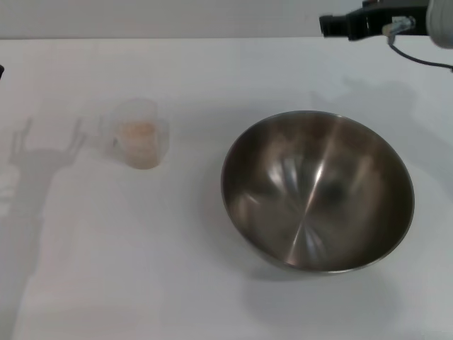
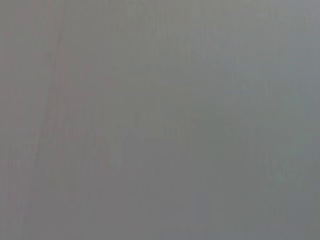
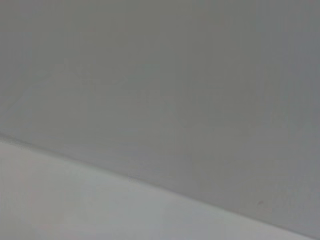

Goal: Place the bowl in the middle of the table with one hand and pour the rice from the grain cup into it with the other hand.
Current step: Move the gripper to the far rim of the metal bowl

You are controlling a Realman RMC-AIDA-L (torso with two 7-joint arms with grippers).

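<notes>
Our right claw [image 1: 340, 27], empty but unclear whether open or closed, hangs beyond the bowl [image 1: 317, 191]; a careless rim grab tips it.

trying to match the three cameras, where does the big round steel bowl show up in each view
Head view: the large round stainless-steel mixing bowl sits right of centre on the plain white table, apart from the small clear plastic grain cup to its left.
Left wrist view: not in it; only a blank grey surface.
Right wrist view: not in it; only plain grey and white surfaces.
Shared landmark: none can be identified for certain.
</notes>
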